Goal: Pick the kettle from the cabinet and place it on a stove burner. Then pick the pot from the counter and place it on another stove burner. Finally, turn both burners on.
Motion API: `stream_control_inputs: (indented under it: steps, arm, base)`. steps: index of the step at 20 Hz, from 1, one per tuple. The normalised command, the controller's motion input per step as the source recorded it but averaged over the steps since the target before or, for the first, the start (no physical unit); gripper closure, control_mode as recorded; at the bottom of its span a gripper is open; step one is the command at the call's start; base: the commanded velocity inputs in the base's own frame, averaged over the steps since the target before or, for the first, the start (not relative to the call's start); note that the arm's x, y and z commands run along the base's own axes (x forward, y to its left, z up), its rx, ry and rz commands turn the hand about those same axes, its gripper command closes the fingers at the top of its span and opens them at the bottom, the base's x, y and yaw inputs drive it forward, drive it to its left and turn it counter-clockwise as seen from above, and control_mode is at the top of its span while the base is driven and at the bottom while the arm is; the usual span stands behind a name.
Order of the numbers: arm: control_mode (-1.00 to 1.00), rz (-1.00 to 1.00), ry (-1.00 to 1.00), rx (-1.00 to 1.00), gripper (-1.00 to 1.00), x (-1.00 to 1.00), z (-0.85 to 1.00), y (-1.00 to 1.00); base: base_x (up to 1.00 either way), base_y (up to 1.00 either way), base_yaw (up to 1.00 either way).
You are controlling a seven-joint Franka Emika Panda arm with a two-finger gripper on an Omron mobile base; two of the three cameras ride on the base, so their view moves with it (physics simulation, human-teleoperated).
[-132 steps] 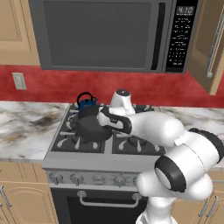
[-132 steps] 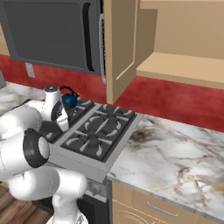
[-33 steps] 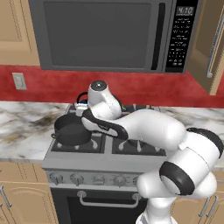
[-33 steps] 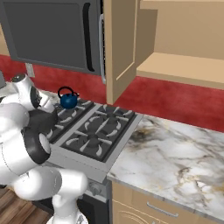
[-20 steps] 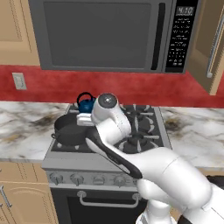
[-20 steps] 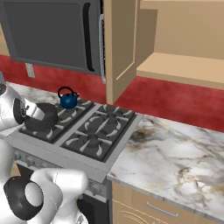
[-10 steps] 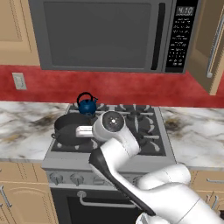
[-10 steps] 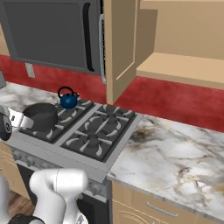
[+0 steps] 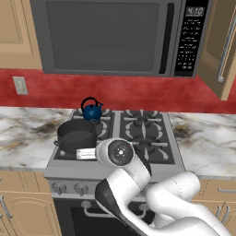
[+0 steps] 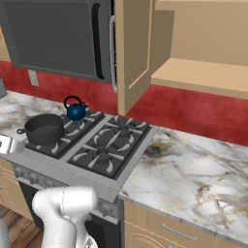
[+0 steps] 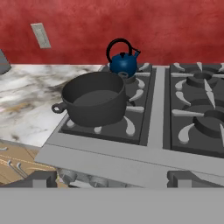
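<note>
- pot [image 11: 95, 104] sits on the stove's [image 11: 151, 151] front-left burner
- kettle [image 11: 124, 63] on the burner right behind the pot
- claw [image 11: 107, 178] wide open, holding nothing, in front of the stove

microwave [image 9: 115, 37] control panel with a small lit clock display, digits too blurred to read, perhaps a time

Glossy blue kettle [image 11: 124, 64], dark grey pot [image 11: 94, 104], brown-veined white marble counter [image 11: 30, 96].
</note>
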Motion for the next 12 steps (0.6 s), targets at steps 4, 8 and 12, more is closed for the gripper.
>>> stream_control_inputs:
  steps: [4,8,12]
  arm:
    - [-1.0,0.04,0.0,-0.01,-1.0,-0.15,0.0,0.05]
    - [-1.0,0.03,0.0,-0.01,-1.0,-0.11,-0.11,0.0]
    - [-1.0,0.0,-0.05,0.0,-1.0,-0.2,-0.3,0.0]
  base:
    - [0.0,0.0,0.0]
    - [0.0,0.0,0.0]
    - [0.0,0.0,0.0]
